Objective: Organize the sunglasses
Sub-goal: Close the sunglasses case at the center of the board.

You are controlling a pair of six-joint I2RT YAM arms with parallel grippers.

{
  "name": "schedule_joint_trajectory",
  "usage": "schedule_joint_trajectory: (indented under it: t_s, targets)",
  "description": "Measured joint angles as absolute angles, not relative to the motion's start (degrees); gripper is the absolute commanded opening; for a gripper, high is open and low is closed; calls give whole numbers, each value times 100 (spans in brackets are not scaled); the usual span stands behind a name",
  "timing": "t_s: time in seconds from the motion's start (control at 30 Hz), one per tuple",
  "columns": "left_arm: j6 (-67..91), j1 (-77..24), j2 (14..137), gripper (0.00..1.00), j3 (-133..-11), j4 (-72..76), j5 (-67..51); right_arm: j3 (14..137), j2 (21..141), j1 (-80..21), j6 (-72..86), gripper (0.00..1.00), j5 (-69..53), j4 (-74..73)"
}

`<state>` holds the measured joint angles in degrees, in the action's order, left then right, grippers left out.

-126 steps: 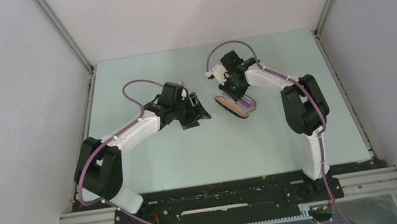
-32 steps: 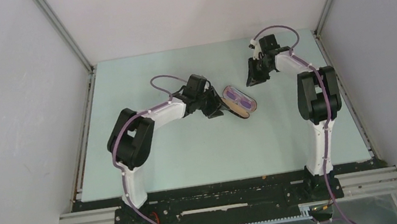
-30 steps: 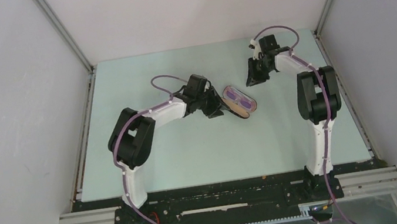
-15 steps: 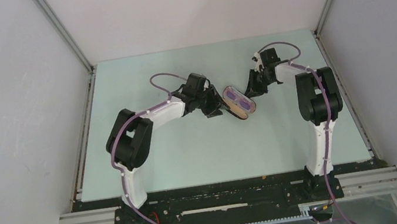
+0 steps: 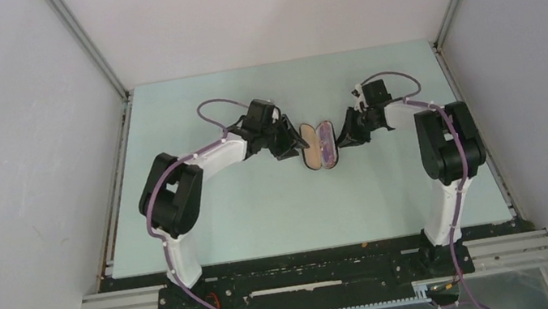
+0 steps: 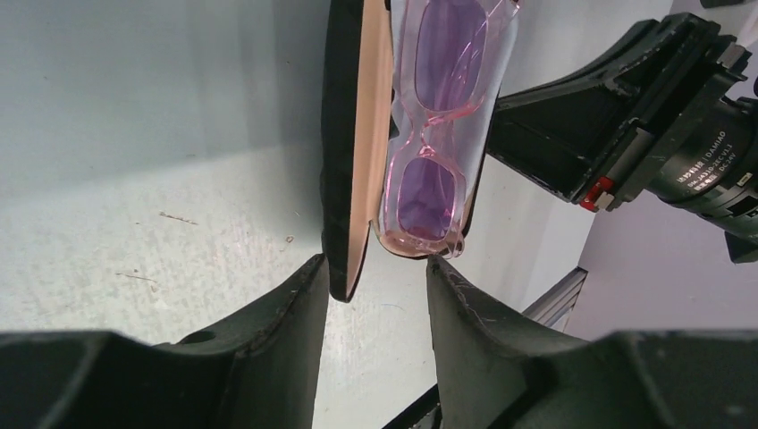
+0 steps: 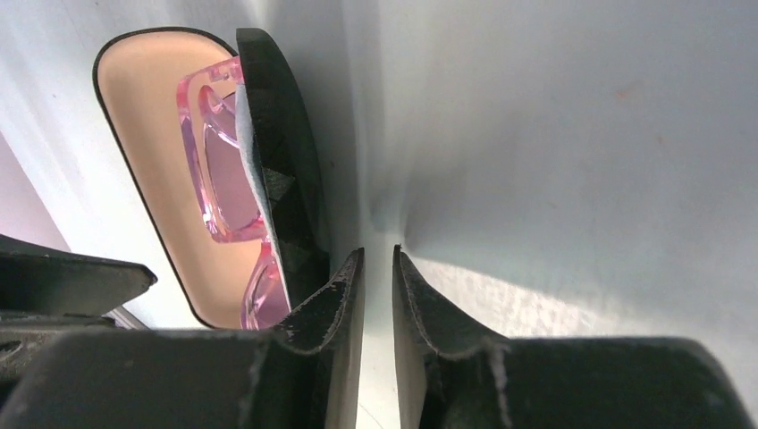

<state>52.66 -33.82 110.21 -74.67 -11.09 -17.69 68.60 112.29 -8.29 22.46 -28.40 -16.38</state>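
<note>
Mid-table point(image 5: 263, 213), between my two grippers: sunglasses point(image 6: 427, 183), pink frame, purple-tinted lenses, lying in one half of an open black case point(image 5: 308, 149) with tan lining. Their arms are hidden behind the frame in every view.

From overhead the glasses are only a purple streak; frame and lens detail comes from my wrist cameras alone. My left wrist camera cuts off the farther lens.

Left gripper point(image 6: 375, 277): jaws part open, clamping nothing, the case's near end just off their tips (contact with the lid edge too close to call).

Right gripper point(image 7: 377, 259): jaws a slit apart, nothing between them, one finger right beside the case's black shell.
</note>
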Motion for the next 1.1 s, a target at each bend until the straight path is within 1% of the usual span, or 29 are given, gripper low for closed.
schedule_joint_trajectory:
  t_s: [0.2,0.3,0.4,0.47,0.57,0.73,0.97,1.1]
  targets:
    - [5043,-3284,10938,51,-7467,-1201,-1739,6414,10737,-574,2493,33,-2792,-1328]
    - [4915,-3242,10921,51,-7467,-1284,-1712,6160,10409,-499,2635,39,-2746,-1114]
    - [4770,-3192,10916,52,-7467,-1310,-1719,5813,9985,-436,2779,48,-2777,-829]
    - [4683,-3166,10916,51,-7467,-1326,-1732,5636,9793,-414,2891,50,-2867,-613]
    - [4582,-3129,10923,49,-7470,-1341,-1789,5384,9653,-412,3070,50,-3087,-156]
    - [4541,-3070,11109,46,-7481,-1258,-1959,5256,9769,-412,3356,49,-3498,349]
    - [4550,-3037,11561,43,-7502,-1225,-2213,5253,10090,-412,3592,42,-3769,810]
    - [4560,-3035,11631,41,-7529,-1164,-2329,5253,10298,-412,3688,41,-3828,963]
